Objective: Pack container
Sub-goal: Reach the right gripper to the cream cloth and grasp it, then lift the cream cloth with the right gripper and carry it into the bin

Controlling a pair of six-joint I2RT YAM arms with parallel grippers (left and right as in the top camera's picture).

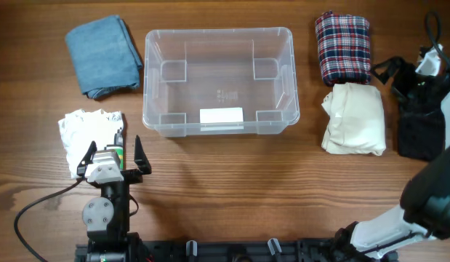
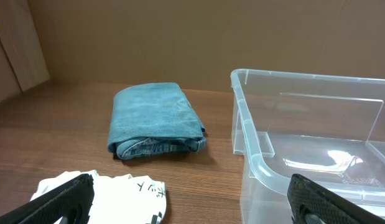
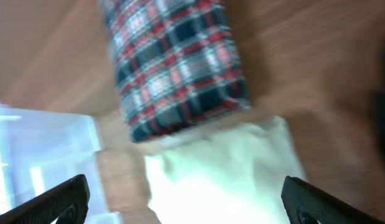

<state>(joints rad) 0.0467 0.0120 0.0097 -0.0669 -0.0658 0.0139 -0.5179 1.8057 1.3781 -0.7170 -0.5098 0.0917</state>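
The clear plastic container stands empty at the table's middle, with a white label on its base. In the left wrist view its near corner is on the right. My left gripper is open and empty, raised at the front left, beside a white printed cloth. In its own view the left gripper has that cloth by its left finger. My right gripper is open, right of the folded clothes. The blurred right wrist view has the right gripper over a cream cloth.
Folded blue jeans lie at the back left, also in the left wrist view. A folded plaid cloth lies right of the container, with the cream folded cloth in front of it. The plaid shows in the right wrist view.
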